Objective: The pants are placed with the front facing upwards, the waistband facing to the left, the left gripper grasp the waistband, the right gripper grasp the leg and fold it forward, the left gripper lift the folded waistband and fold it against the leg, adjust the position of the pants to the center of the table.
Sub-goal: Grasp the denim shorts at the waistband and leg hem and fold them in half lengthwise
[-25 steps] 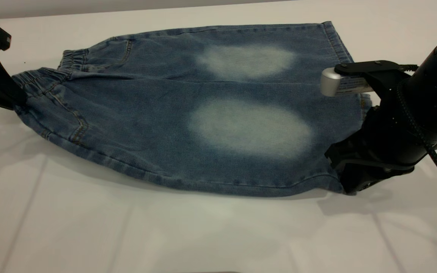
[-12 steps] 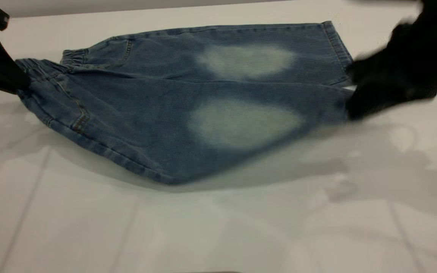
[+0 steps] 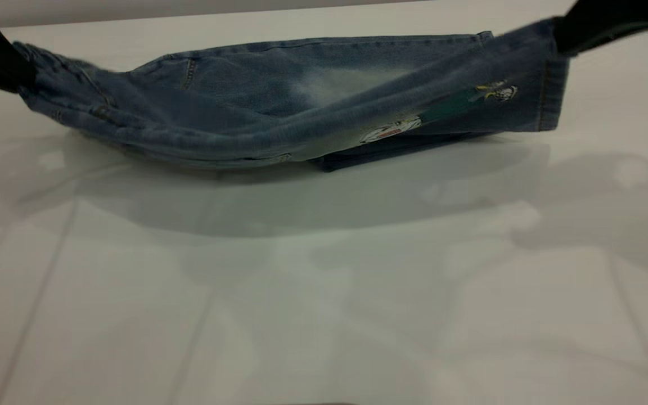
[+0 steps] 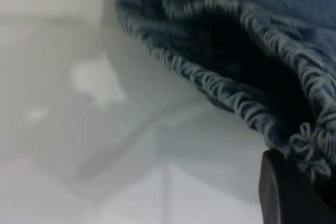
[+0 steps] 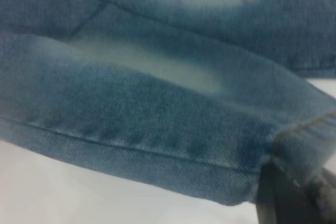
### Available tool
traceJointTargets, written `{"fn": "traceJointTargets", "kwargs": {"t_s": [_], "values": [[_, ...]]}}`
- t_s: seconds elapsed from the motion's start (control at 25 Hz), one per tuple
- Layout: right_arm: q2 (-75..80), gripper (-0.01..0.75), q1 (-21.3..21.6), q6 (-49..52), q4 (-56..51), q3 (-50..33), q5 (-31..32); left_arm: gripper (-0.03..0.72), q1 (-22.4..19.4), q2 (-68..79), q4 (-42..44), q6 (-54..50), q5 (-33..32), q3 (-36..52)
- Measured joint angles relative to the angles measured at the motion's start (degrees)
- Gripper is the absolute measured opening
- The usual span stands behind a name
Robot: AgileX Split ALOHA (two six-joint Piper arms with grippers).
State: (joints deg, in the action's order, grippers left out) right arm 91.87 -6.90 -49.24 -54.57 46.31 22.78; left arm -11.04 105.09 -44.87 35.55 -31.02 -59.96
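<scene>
Blue denim pants (image 3: 279, 107) stretch across the far half of the white table (image 3: 324, 281), their near half raised and sagging between both grippers. My left gripper (image 3: 17, 70), at the far left, is shut on the gathered elastic waistband (image 4: 252, 108). At the upper right, my right gripper (image 3: 560, 34) is shut on the leg hem (image 3: 549, 84) and holds it up. The lifted leg shows its underside with small printed patches (image 3: 391, 130). The far leg (image 3: 313, 62) still lies flat on the table. In the right wrist view the folded leg (image 5: 157, 119) fills the picture, one dark finger (image 5: 283, 198) pressed on its hem.
Shadows of the arms and of the raised cloth fall on the table's near half. The table's far edge (image 3: 189, 17) runs just behind the pants.
Both grippers have risen and moved toward the far side, lifting the near leg and waistband off the table. The near leg has turned over, so its printed underside now faces the camera.
</scene>
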Motion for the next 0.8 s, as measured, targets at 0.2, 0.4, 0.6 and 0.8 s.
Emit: {"fn": "traceJointTargets", "kwargs": {"t_s": [0.2,0.4,0.6,0.8], "values": [[6.89,0.025,0.00,-0.07,0.10,5.27,0.04,0.066,0.00,0.00,-2.37,0.00,4.84,0.00],[13.78,0.025,0.00,-0.46,0.16,10.43,0.10,0.066,0.00,0.00,-6.22,0.00,9.18,0.00],[18.00,0.025,0.00,-0.89,0.16,14.89,0.05,0.066,0.00,1.72,-12.21,0.00,12.45,-0.15],[20.10,0.025,0.00,-1.23,0.16,18.97,-0.10,0.066,0.00,6.21,-15.09,0.00,13.40,-3.00]]}}
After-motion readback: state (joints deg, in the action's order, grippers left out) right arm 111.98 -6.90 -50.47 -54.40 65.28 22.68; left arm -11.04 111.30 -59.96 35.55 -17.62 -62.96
